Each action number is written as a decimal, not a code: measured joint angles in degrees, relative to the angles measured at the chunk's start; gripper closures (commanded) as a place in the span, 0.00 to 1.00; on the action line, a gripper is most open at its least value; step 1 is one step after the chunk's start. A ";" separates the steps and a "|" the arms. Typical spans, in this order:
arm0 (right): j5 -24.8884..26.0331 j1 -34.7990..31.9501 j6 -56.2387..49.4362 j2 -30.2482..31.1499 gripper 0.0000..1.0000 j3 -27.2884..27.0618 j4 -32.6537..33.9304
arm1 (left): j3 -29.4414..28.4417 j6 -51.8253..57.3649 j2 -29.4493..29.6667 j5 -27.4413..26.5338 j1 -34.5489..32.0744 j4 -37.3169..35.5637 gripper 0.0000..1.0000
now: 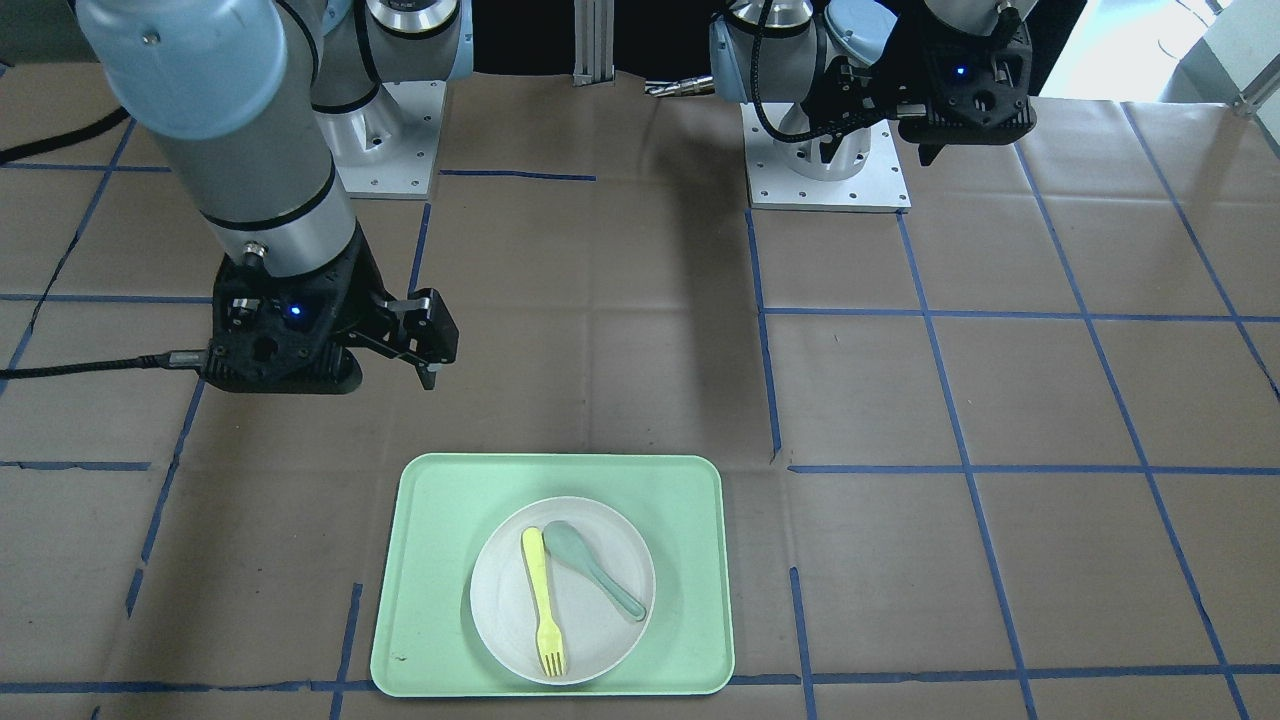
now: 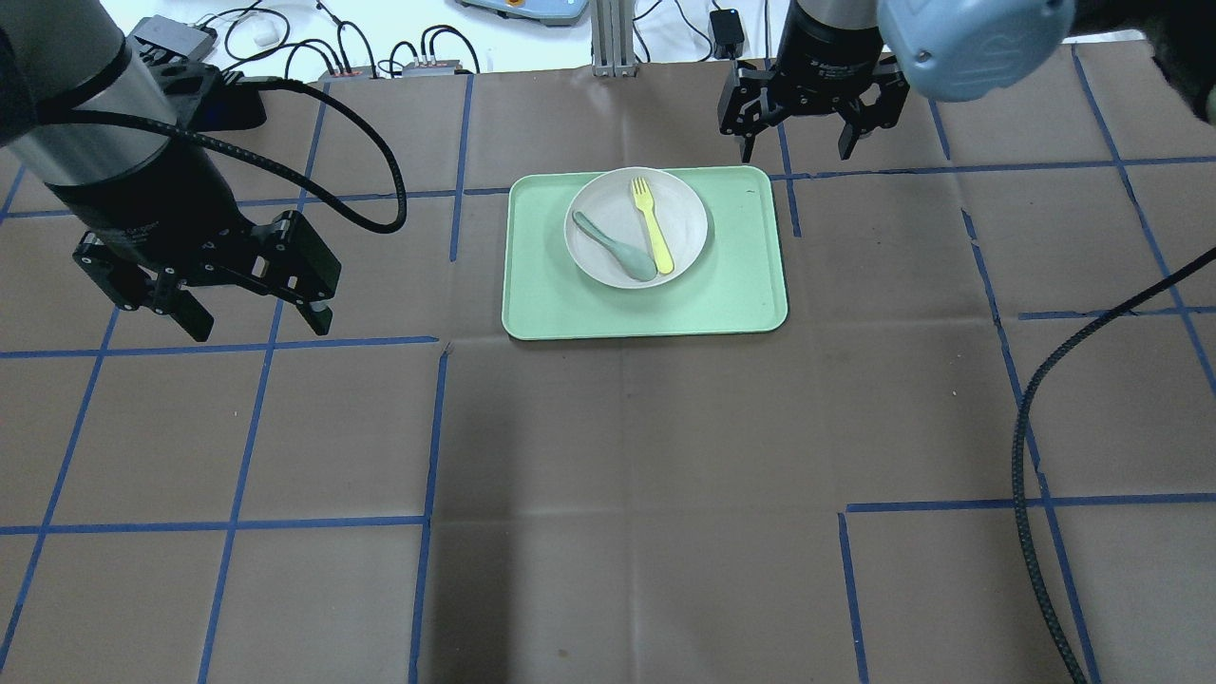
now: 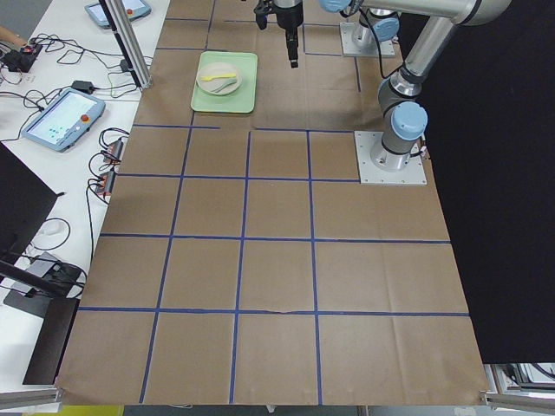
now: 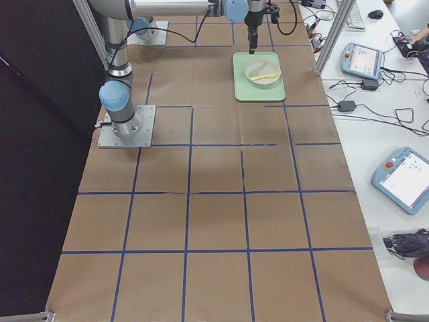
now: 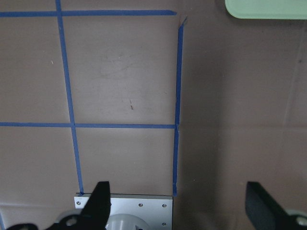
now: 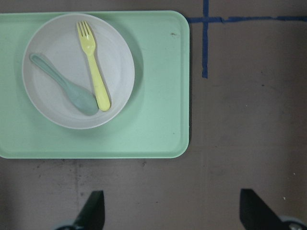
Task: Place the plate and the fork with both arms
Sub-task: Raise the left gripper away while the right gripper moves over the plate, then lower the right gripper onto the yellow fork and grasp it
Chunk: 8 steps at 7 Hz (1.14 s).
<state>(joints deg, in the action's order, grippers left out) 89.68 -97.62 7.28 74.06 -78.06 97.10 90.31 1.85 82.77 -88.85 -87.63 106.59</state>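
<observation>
The off-white plate (image 2: 682, 211) sits on the light-green tray (image 2: 741, 275) at the table's far middle. The pale-yellow fork (image 2: 653, 226) lies in the plate, tines toward the far edge. In the right wrist view the plate (image 6: 120, 62), the fork (image 6: 93, 67) and the tray (image 6: 158, 96) lie ahead of my right gripper (image 6: 170, 201). My right gripper (image 2: 796, 147) is open and empty, raised by the tray's near right corner. My left gripper (image 2: 258, 328) is open and empty, well left of the tray. The left wrist view shows only the tray's corner (image 5: 264, 7).
A teal-green spoon (image 2: 616, 249) lies in the plate beside the fork, its bowl by the fork's handle. The arm base plates (image 1: 825, 170) stand at the robot's side. Cables and boxes (image 2: 380, 66) lie past the far edge. Blue tape lines cross the brown table cover.
</observation>
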 measured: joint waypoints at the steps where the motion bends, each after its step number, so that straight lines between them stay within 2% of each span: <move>1: 0.03 -1.66 0.06 -3.41 0.00 2.51 1.01 | -0.58 0.13 0.63 1.55 0.01 0.05 0.00; 4: 0.10 -4.58 -0.16 -14.20 0.00 11.58 1.91 | -0.93 2.20 2.89 2.33 0.04 -0.14 0.00; 8: 0.07 -6.28 -4.10 -22.89 0.00 12.99 9.03 | -0.85 7.53 3.75 0.37 -0.01 -0.24 0.00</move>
<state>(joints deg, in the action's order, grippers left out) 89.75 -103.89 3.18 51.17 -65.07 106.13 89.46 9.38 86.53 -88.48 -87.64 106.35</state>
